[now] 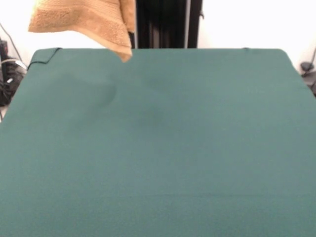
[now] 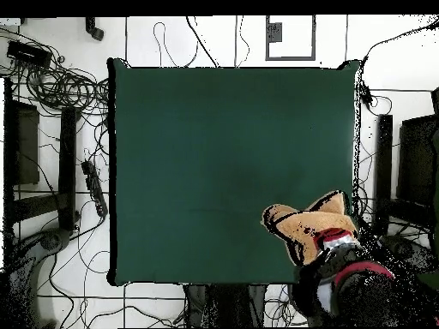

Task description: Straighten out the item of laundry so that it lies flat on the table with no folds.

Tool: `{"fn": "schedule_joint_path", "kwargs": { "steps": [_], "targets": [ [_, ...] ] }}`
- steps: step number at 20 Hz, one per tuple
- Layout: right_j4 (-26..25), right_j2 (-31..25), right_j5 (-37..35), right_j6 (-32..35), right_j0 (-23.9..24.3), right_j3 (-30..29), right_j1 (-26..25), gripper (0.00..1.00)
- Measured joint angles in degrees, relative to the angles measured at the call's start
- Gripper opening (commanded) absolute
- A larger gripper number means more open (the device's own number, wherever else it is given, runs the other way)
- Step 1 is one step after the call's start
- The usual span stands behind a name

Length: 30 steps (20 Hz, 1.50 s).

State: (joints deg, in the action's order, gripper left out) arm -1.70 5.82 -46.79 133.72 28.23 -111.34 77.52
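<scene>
Item: towel (image 1: 84, 22), orange-tan terry with woven border bands. Position, front view: about 11 o'clock in the picture, hanging in the air above the table's far left corner, lowest corner pointing down toward the table edge and apparently clear of the cloth. Overhead view: bunched at about 5 o'clock, over the table corner nearest the robot base.

Item: table (image 1: 163, 148), dark green cloth, nothing lying on it.

Item: arm (image 2: 351, 283), red and black, at 5 o'clock overhead. Gripper at towel; fingers closed, and the towel evidently hangs from it.

Relation: towel hangs directly beneath the end effector, long axis roughly vertical. Likely requirement: carry toward table centre, lay down spread.
</scene>
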Motion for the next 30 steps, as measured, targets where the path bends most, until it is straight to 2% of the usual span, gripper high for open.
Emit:
{"fn": "schedule_joint_path", "kwargs": {
  "steps": [13, 21, 30],
  "targets": [
    [-0.1, -2.8, 0.0, -0.8, 4.2, 0.0, 0.7, 0.0],
    [-0.5, -3.8, 0.0, -5.6, 6.7, 0.0, 0.7, 0.0],
    [-0.8, -3.9, 0.0, -9.6, 7.0, 0.0, 0.7, 0.0]
  ]
}}
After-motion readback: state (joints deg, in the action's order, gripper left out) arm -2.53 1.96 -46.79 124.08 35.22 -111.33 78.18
